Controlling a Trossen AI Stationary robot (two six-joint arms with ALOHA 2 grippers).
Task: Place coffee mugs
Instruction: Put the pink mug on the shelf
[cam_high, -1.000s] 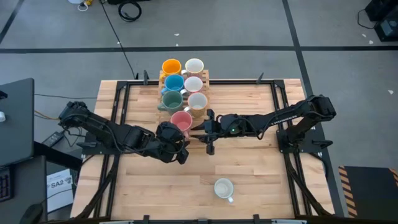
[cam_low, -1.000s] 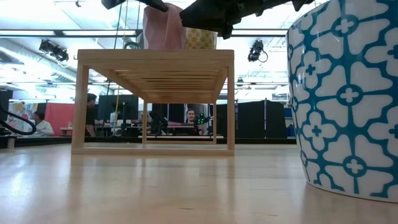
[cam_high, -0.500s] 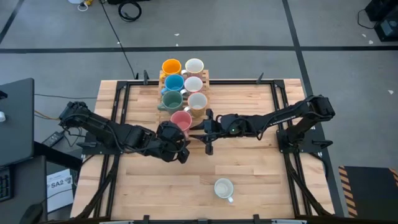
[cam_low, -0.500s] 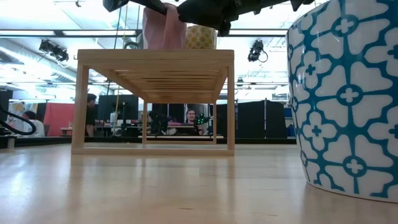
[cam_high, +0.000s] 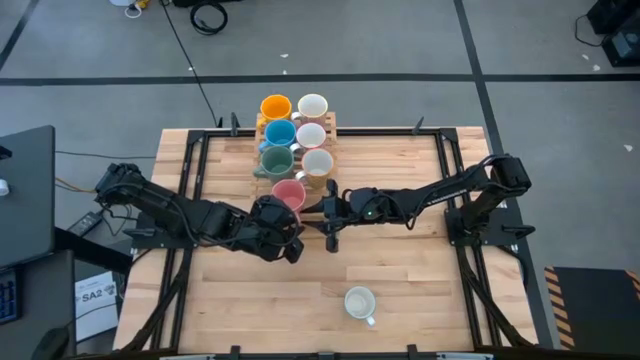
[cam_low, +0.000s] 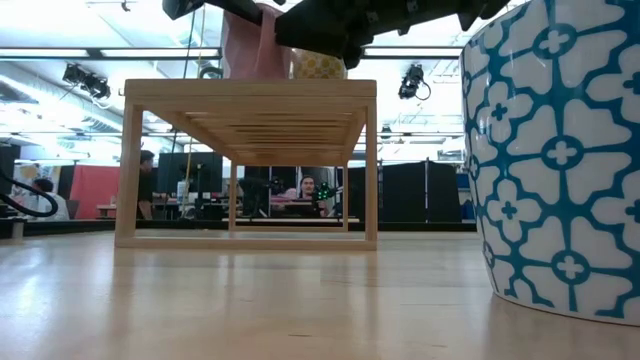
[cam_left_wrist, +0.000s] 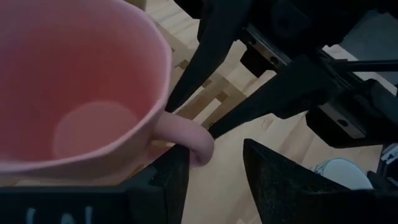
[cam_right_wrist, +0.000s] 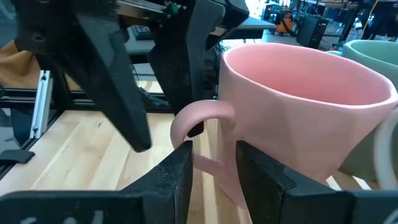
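Note:
The pink mug (cam_high: 291, 193) stands upright at the near end of the wooden rack (cam_high: 327, 124), behind it the orange, blue and green mugs and three white or cream ones. My right gripper (cam_right_wrist: 214, 171) reaches in from the table's right, part open at the pink mug's handle. My left gripper (cam_left_wrist: 214, 180) comes from the left and is open, its fingers on either side of that handle (cam_left_wrist: 186, 134); I cannot tell whether they touch it. A blue-patterned white mug (cam_high: 359, 302) rests on its base near the table's near edge. My right gripper has the pink mug's handle at its lower root (cam_right_wrist: 210, 165), between the two parted fingers. The fingers come level from the table's right. The mug stays upright, with its base (cam_low: 258, 74) on the rack top.
The rack (cam_low: 250, 90) is a raised slatted shelf on legs at the table's far middle. Both arms crowd its near end. The patterned mug (cam_low: 560, 160) fills the right of the low view. Bare wood lies to the left and right of the rack. People sit in the room behind.
My right gripper has moved toward the table's left, closer in on the pink mug. In the low view the pink mug has shifted a little to the left on the rack. My left arm has kept still.

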